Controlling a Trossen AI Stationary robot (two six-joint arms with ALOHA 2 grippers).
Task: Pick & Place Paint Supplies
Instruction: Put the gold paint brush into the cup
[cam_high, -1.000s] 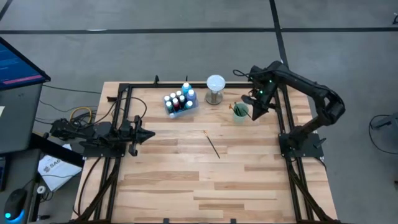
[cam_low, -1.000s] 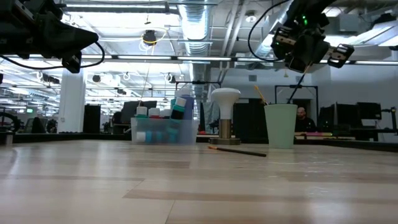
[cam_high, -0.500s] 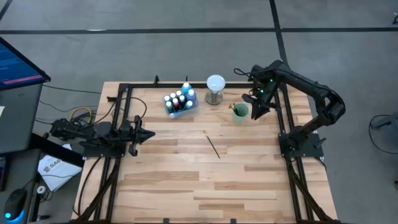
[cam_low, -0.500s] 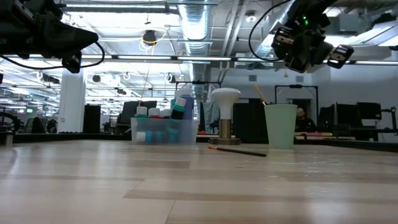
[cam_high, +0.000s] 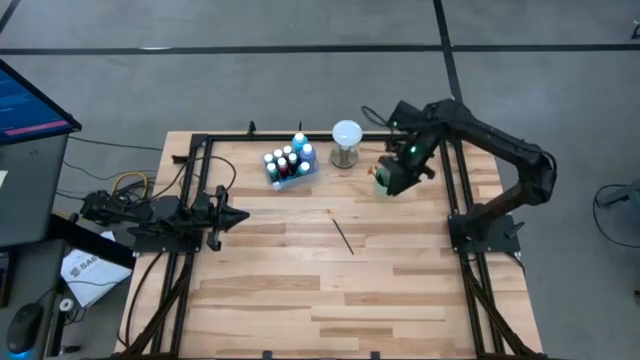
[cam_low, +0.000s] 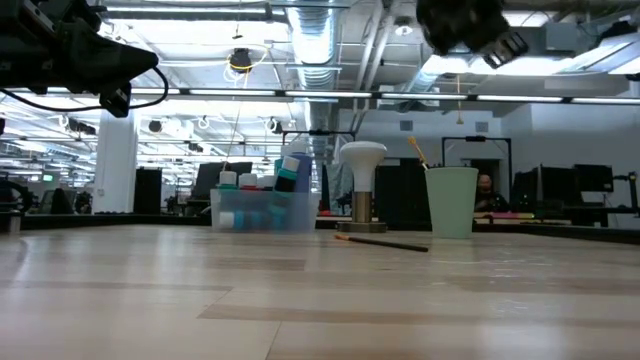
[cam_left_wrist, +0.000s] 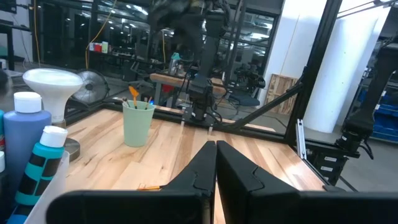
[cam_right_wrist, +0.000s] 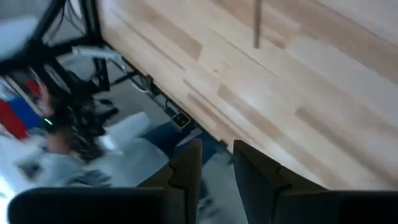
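The green cup (cam_high: 384, 178) is being taken as the landmark, standing near the far edge of the wooden desk (cam_high: 300, 290) with several brush handles (cam_low: 417, 152) sticking up out of it. The right gripper (cam_high: 398, 176) is being held in the air directly over the cup, and in the right wrist view its jaws are being kept narrowly apart with nothing seen between them. Just to the left of the cup in the high view, the white globe on a metal base (cam_high: 346, 142) is being left standing, and farther left again the clear bin (cam_high: 289, 166) is being used to hold the white-capped paint bottles (cam_low: 287, 172), not all upright. One thin brush (cam_high: 342, 235) is lying flat on the desk in front of the cup, toward the middle of the desk, well apart from everything else. The left gripper (cam_high: 236, 216) is being parked far from the cup, at the left edge of the desk, with its jaws pressed together and empty, as the left wrist view is showing.
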